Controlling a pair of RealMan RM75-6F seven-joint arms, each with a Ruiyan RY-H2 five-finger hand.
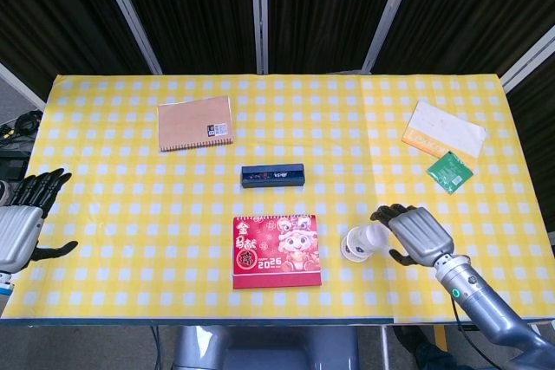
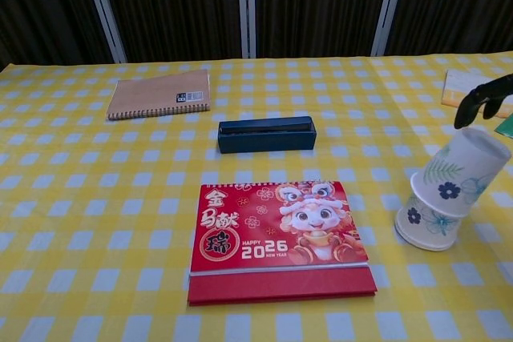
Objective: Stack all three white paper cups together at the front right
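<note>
Two white paper cups with blue flower prints show at the front right. The lower cup [image 2: 423,220] stands on the yellow checked tablecloth. The upper cup [image 2: 465,167] is nested with it and leans to the right. In the head view the stack [image 1: 362,243] sits just right of the red calendar. My right hand [image 1: 418,234] holds the upper cup's far end, with dark fingers [image 2: 483,95] arched over it. I cannot tell whether a third cup is nested inside. My left hand [image 1: 23,221] hangs at the table's left edge, fingers spread, holding nothing.
A red 2026 desk calendar [image 1: 277,250] lies at front centre, a dark blue box [image 1: 273,176] behind it. A brown spiral notebook [image 1: 195,123] is at back left. An orange and white packet [image 1: 443,128] and a green card [image 1: 451,170] lie at back right.
</note>
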